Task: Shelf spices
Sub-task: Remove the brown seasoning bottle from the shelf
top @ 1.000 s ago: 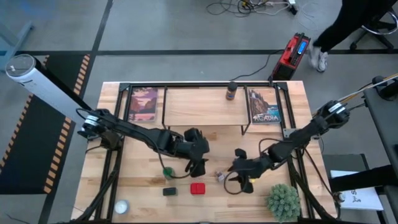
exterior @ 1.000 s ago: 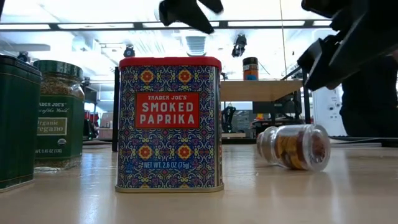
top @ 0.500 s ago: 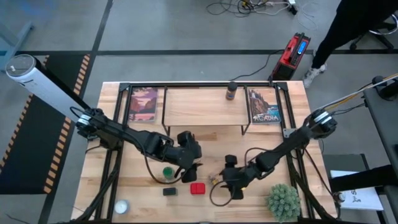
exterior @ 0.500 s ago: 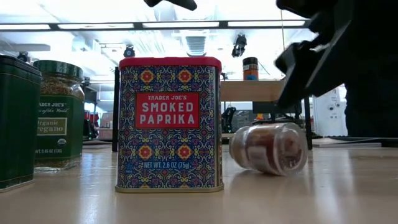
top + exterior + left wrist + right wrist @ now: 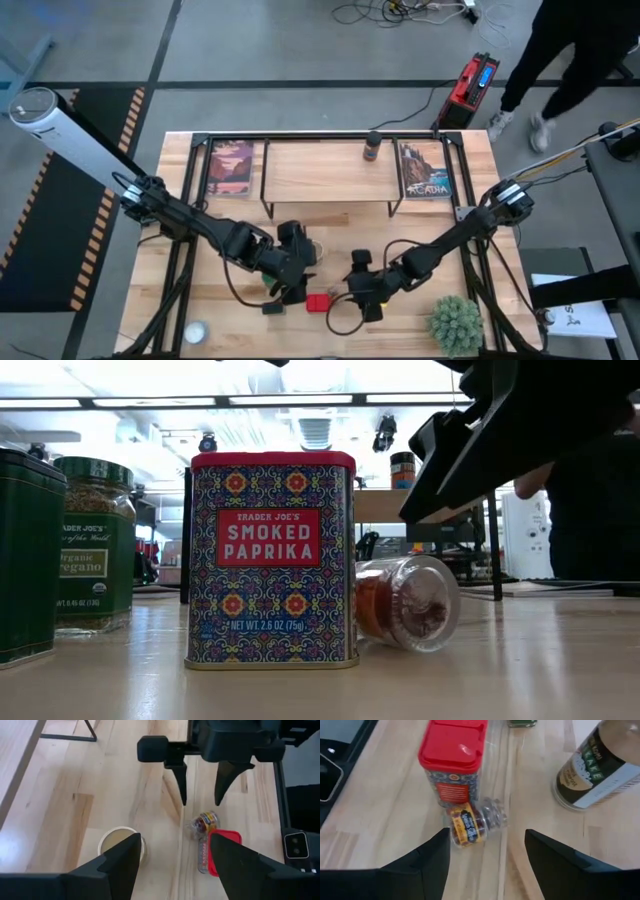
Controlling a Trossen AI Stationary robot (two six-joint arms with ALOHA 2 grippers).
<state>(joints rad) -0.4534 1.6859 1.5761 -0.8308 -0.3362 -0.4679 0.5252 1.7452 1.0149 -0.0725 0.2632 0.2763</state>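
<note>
The right gripper (image 5: 485,865) hovers open and empty over the clear jar (image 5: 472,822) – it lies on its side against the red tin (image 5: 454,762), so hard to grab. The left gripper (image 5: 175,870), open too, holds nothing – the shelf (image 5: 325,170) carries one bottle (image 5: 372,147)

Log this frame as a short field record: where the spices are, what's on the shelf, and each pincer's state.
shelf: holds one dark-capped bottle
red paprika tin: upright on the table
tiny clear jar: on its side by the tin, ungripped
oregano jar: upright on the table
tan round jar: on the table, partly behind one of the left pincer's fingers as its wrist view shows, not gripped
left pincer: open
right pincer: open, over the clear jar
</note>
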